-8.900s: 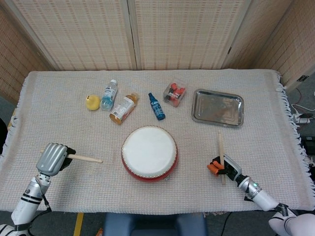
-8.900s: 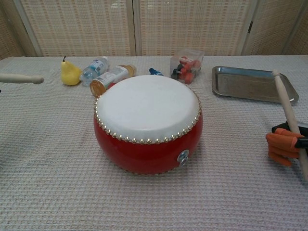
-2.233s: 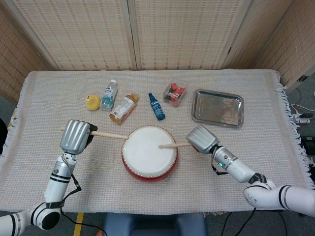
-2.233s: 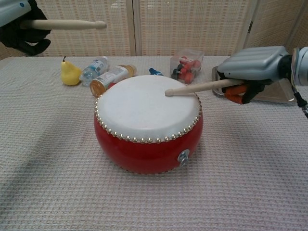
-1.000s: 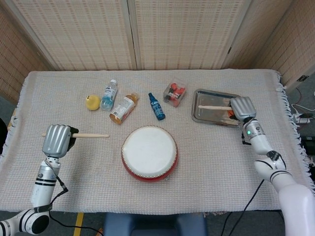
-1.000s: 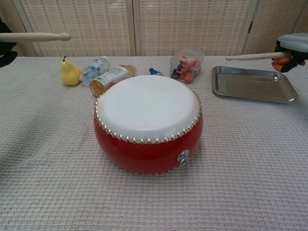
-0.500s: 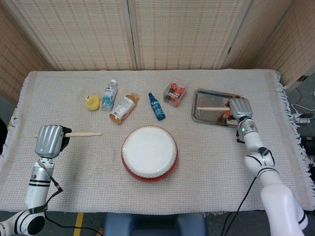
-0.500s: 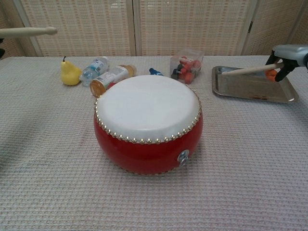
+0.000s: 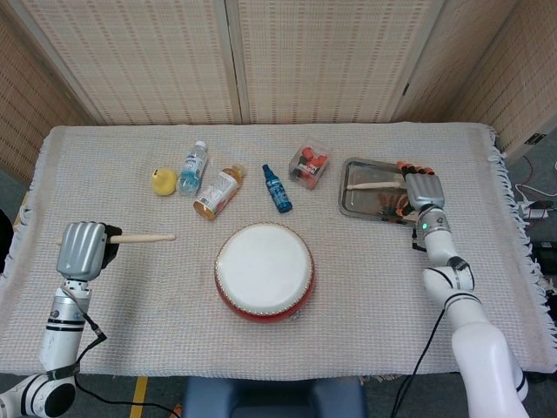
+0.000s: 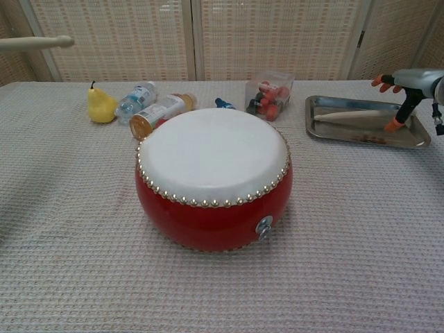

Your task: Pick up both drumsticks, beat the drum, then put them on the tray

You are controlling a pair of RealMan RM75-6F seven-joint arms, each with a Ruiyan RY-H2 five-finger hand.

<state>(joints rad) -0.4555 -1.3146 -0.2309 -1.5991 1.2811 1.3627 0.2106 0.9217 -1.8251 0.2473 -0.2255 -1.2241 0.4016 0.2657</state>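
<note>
Only from the head view does left hand [image 9: 82,250] grip show.

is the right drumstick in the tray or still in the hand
In the tray. The drumstick lies flat on the tray floor, and the right hand is above its end with fingers spread, not gripping it.

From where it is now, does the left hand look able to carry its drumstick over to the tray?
Probably not directly. The left hand holds its drumstick at the table's far left, while the tray lies far right, beyond the drum, with the right hand over it.
</note>
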